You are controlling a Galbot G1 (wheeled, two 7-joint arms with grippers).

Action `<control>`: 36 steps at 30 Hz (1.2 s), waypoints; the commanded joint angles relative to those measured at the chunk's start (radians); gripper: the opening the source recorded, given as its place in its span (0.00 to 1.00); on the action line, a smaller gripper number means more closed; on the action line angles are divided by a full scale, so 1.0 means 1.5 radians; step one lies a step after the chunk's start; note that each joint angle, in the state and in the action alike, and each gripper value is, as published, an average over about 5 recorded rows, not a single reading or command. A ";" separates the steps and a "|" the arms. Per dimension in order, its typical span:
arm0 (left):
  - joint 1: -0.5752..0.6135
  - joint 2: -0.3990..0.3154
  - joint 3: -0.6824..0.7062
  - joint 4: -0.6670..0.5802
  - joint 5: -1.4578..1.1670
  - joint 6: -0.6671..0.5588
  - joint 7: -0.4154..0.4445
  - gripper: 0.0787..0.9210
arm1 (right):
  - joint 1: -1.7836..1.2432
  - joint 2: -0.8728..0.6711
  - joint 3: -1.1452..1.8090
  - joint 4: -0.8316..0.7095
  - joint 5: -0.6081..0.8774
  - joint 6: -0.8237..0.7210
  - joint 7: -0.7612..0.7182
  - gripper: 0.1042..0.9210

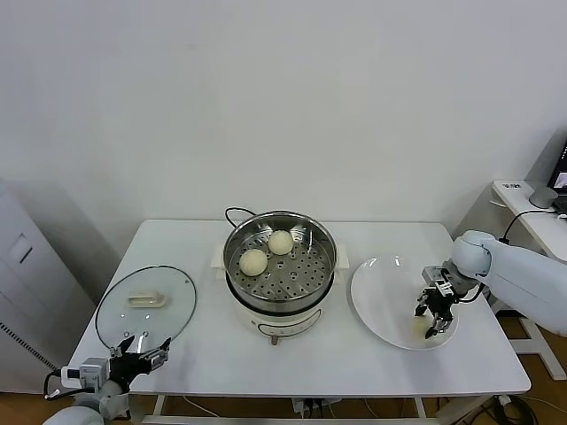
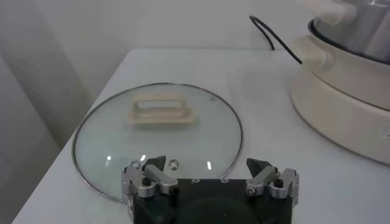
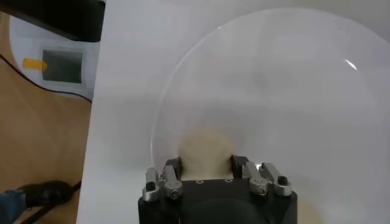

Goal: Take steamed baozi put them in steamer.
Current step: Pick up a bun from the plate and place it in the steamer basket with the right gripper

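The right hand [image 1: 436,309] is pinched on a bun [image 3: 205,150] on the plate [image 1: 381,292], so the steamer [image 1: 280,266], already holding two buns, lies toward the robot's left, while the spread left hand [image 1: 142,352] waits beside the lid [image 1: 146,305].

Cream-white round dough baozi [image 1: 254,260] in my shiny steel steamer pot [image 1: 280,263] (perforated tray, dots everywhere), flat white plate [image 1: 376,301], clear glass lid [image 1: 146,306] with cream handle.
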 commanded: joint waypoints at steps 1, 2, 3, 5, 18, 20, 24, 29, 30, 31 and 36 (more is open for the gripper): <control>0.000 0.000 0.000 0.001 0.000 0.001 -0.001 0.88 | 0.036 -0.006 -0.024 0.016 0.007 -0.001 -0.009 0.48; 0.000 0.000 0.000 0.002 0.000 0.001 -0.001 0.88 | 0.063 -0.010 -0.041 0.024 0.014 -0.001 -0.010 0.48; -0.001 0.000 0.000 0.002 0.000 0.001 -0.001 0.88 | 0.099 -0.013 -0.061 0.033 0.024 -0.001 -0.013 0.48; -0.003 0.001 0.001 0.004 0.000 0.002 -0.001 0.88 | 0.173 -0.013 -0.096 0.049 0.049 0.001 -0.018 0.48; -0.010 0.006 0.006 0.004 0.000 0.000 -0.002 0.88 | 0.395 0.157 -0.100 0.032 0.170 0.148 -0.035 0.49; -0.010 0.007 0.007 0.002 0.000 0.000 -0.002 0.88 | 0.392 0.183 -0.091 0.026 0.170 0.187 -0.040 0.49; -0.011 0.011 0.007 0.000 0.000 0.000 -0.002 0.88 | 0.380 0.232 -0.067 0.029 0.151 0.261 -0.059 0.49; -0.008 0.014 0.007 0.000 0.000 -0.001 -0.002 0.88 | 0.368 0.288 -0.060 0.048 0.102 0.355 -0.074 0.49; -0.008 0.014 0.007 0.001 0.000 -0.001 -0.002 0.88 | 0.364 0.299 -0.058 0.049 0.088 0.374 -0.075 0.49; -0.008 0.014 0.008 0.001 0.000 -0.002 -0.002 0.88 | 0.358 0.311 -0.054 0.050 0.073 0.394 -0.076 0.49; -0.009 0.012 0.009 0.001 0.000 -0.001 -0.002 0.88 | 0.323 0.360 -0.034 0.055 0.004 0.485 -0.078 0.49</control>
